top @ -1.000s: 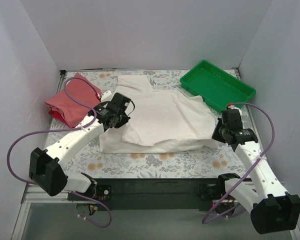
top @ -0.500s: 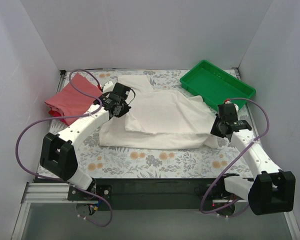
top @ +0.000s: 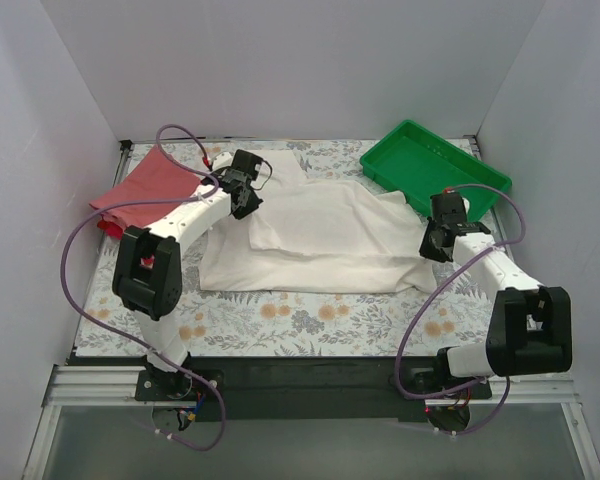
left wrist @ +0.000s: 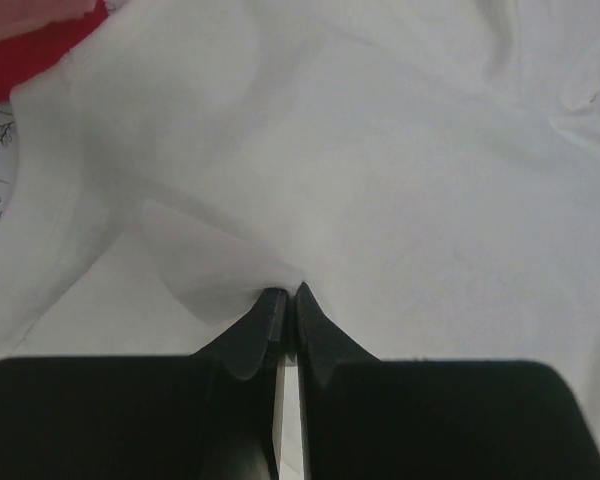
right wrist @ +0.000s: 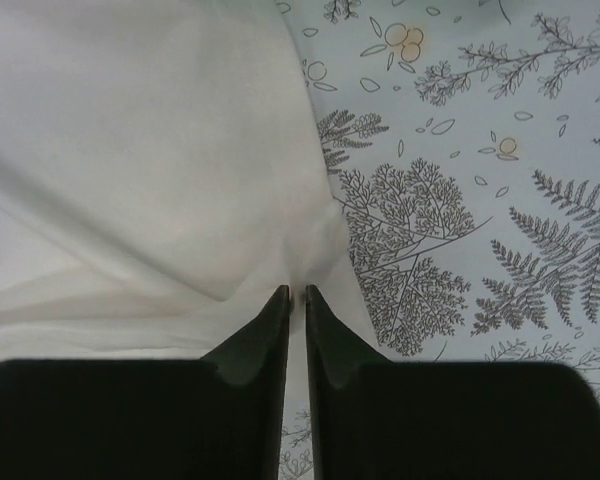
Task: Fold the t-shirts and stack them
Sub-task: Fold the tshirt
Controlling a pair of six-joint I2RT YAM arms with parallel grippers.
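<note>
Pinching a raised fold of the cream-white t-shirt (top: 325, 240), the left gripper (top: 248, 206) stands at the far-left part of the garment; in the left wrist view the left gripper's fingertips (left wrist: 270, 305) are pressed together with cloth drawn up between them. The right gripper (top: 432, 250) sits at the shirt's right edge; in the right wrist view its jaws show a thin slit, with the cloth edge gathered at the tips; whether that edge is clamped cannot be told. The shirt lies spread and creased across the middle of the floral table (top: 310, 312); no print shows on its upper face. A folded salmon-pink t-shirt (top: 145, 185) rests on a red t-shirt (top: 105, 228) at the far left, just beside the cream shirt. A green plastic tray (top: 430, 165) sits at the far right.
</note>
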